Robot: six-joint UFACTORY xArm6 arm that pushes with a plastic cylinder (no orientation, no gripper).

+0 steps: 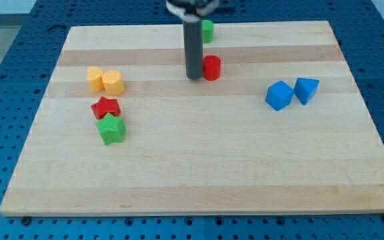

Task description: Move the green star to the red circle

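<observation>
Green star (111,129) against red star (105,107)

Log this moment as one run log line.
tip beside red circle | green star far left, touching red star | unmoved

The arm enters from the view's top as a blurred dark mount, and from it a straight dark rod (193,50) hangs upright. My tip (193,78) sits low at the tabletop (212,173), just beside the red circle (211,68) on that block's view-left side, seemingly touching it. The rod's upper part is out of focus.
</observation>
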